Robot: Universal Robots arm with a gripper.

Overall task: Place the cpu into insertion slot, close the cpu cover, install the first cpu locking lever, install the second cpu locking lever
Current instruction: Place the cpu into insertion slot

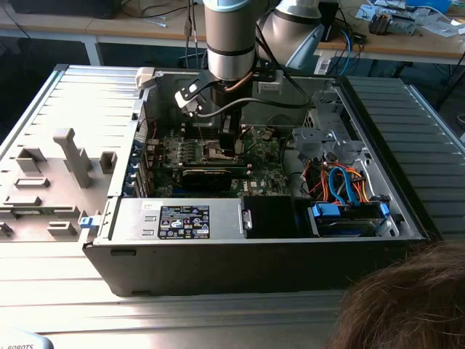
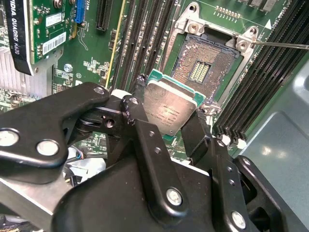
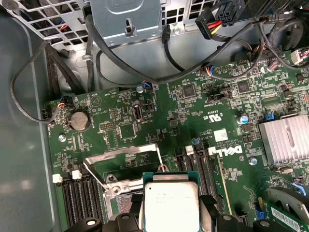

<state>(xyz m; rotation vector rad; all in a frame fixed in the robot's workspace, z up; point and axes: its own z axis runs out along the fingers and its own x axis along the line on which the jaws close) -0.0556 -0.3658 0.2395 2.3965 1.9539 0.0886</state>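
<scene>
- Gripper is shut onto the cpu, which is pinched at two opposite edges with its metal top showing.
- The cpu is held over the board, near the slot but not seated; the slot's pin field is left bare.
- The cover is stood open beside the slot.
- In the exterior view, the arm is seen at 12 o'clock, reaching down into the open case; hair is seen at 5 o'clock.
</scene>
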